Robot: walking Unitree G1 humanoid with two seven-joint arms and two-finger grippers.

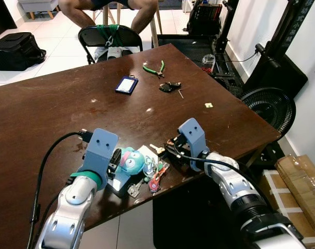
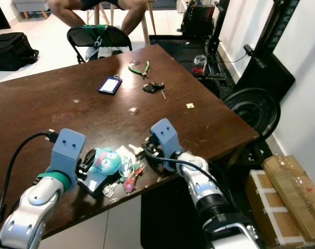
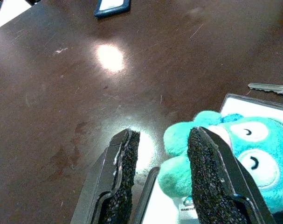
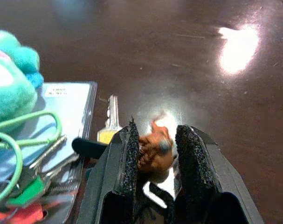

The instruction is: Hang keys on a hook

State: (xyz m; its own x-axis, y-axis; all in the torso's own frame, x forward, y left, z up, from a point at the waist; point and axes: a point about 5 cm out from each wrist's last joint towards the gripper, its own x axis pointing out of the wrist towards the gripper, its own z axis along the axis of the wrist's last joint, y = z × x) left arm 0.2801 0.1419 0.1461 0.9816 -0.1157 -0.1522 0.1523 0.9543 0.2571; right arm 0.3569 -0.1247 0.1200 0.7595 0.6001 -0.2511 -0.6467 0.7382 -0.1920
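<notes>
A bunch of keys (image 1: 156,179) with a green carabiner (image 4: 20,135), red and green tags and a teal plush toy (image 1: 130,160) lies on a white card holder (image 4: 66,107) near the table's front edge. My left gripper (image 3: 162,137) is open and low over the table, its fingers either side of the plush's edge (image 3: 178,154). My right gripper (image 4: 155,128) sits just right of the bunch, shut on a small orange-brown fob (image 4: 153,149). A loose silver key (image 4: 111,114) lies just ahead of its fingertips.
Farther back on the brown table (image 1: 69,114) lie a blue card holder (image 1: 126,84), green pliers (image 1: 154,68) and a dark key bunch (image 1: 169,86). A person sits behind a folding chair (image 1: 109,36). A fan (image 1: 274,106) and cardboard boxes (image 1: 297,181) stand to the right.
</notes>
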